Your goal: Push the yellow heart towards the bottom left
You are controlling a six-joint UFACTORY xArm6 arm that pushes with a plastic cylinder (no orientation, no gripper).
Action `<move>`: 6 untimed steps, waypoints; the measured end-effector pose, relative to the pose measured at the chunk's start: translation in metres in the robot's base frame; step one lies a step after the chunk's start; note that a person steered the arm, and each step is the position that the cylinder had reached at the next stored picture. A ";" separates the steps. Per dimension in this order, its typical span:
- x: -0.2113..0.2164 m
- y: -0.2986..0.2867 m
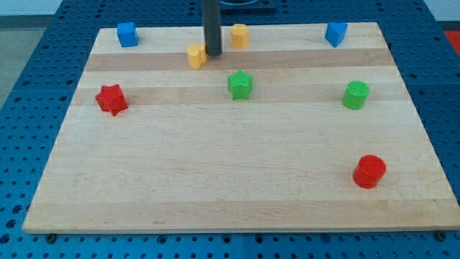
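Item 1: small yellow heart-shaped block (196,55), far centre-left of the pale wooden board (215,194), with my tip (213,53) touching its right side, jawless, placed for a leftward, nearward shove.

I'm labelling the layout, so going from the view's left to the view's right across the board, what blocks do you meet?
Red star → blue block → yellow block with my tip at its right side → green star and the second yellow block, about level → blue block → green cylinder → red cylinder.
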State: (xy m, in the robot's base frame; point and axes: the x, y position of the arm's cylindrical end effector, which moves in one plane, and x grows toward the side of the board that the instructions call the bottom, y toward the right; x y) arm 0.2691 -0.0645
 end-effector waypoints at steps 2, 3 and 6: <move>-0.004 -0.059; -0.005 -0.085; 0.001 -0.088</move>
State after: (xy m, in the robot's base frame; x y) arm 0.2706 -0.1527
